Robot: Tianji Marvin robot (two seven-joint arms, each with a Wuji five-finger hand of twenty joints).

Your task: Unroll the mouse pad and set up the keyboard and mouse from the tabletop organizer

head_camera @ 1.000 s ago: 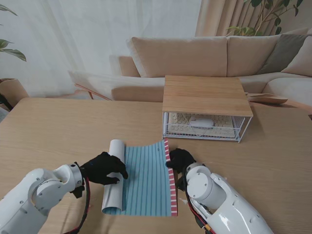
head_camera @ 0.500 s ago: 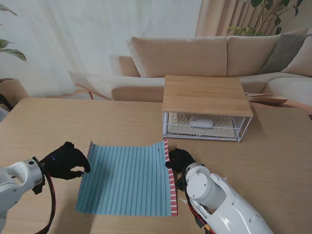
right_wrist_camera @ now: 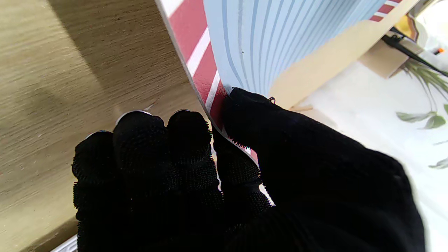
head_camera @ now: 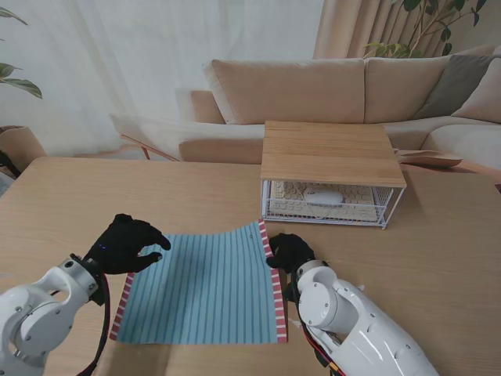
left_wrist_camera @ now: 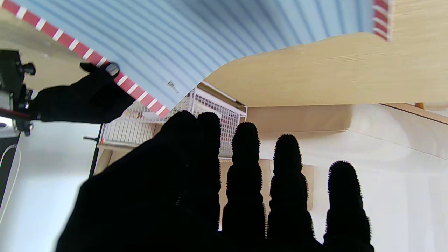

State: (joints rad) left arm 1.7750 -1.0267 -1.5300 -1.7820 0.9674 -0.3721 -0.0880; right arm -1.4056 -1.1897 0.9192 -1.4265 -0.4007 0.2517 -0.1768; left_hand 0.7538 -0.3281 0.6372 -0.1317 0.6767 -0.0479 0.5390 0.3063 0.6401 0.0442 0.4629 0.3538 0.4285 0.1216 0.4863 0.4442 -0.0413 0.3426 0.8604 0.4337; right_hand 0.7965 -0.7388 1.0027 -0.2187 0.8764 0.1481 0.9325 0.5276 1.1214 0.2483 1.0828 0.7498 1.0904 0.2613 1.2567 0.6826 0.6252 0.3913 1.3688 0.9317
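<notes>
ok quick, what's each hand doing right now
Left hand: open, fingers spread, holding nothing, over the mouse pad's left edge.
Right hand: shut on the mouse pad, pinching its right striped edge.

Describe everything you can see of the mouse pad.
The mouse pad is a thin, flexible sheet, light blue with fine darker stripes and a red-and-white striped band along its left and right edges. It lies unrolled on the wooden table, in front of the wire organizer, though its far edge curls up off the surface. The right hand pinches its right border near the far corner, thumb on top. The left hand hovers open over the far left corner, holding nothing.
</notes>
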